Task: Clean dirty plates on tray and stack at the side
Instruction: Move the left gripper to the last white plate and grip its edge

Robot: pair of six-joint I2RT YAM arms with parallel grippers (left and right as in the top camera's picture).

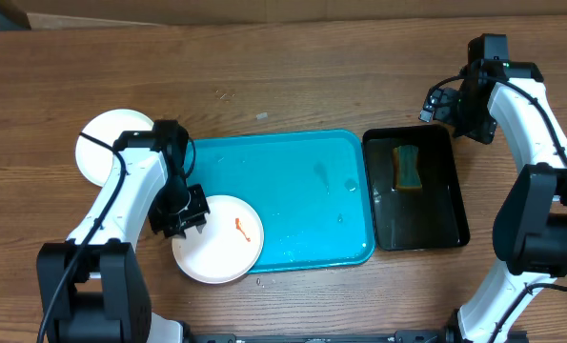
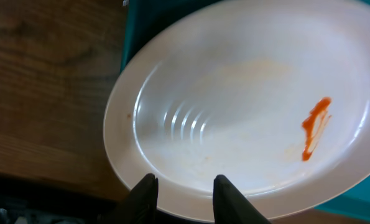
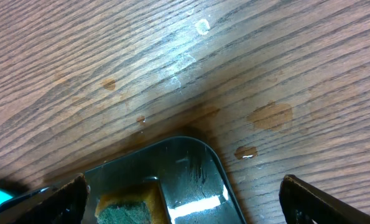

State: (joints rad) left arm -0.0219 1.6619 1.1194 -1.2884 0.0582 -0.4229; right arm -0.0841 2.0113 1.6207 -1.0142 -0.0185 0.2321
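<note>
A white plate (image 1: 221, 240) with an orange-red smear lies over the front left corner of the teal tray (image 1: 293, 191), overhanging its rim. My left gripper (image 1: 186, 213) is at the plate's left rim. In the left wrist view its fingers (image 2: 185, 186) are a little apart and both lie over the near rim of the plate (image 2: 247, 106), not clamped on it. Another white plate (image 1: 107, 143) lies on the table left of the tray, partly under my left arm. No yellow-green plate is in view. My right gripper (image 1: 464, 95) is wide open and empty above the table behind the black tray; its fingers (image 3: 181, 196) frame the tray's corner.
A smaller black tray (image 1: 445, 205) stands right of the teal tray and holds a yellow-green sponge (image 1: 407, 165), which also shows in the right wrist view (image 3: 125, 208). Water drops lie on the teal tray and on the wood (image 3: 270, 116) behind the black tray.
</note>
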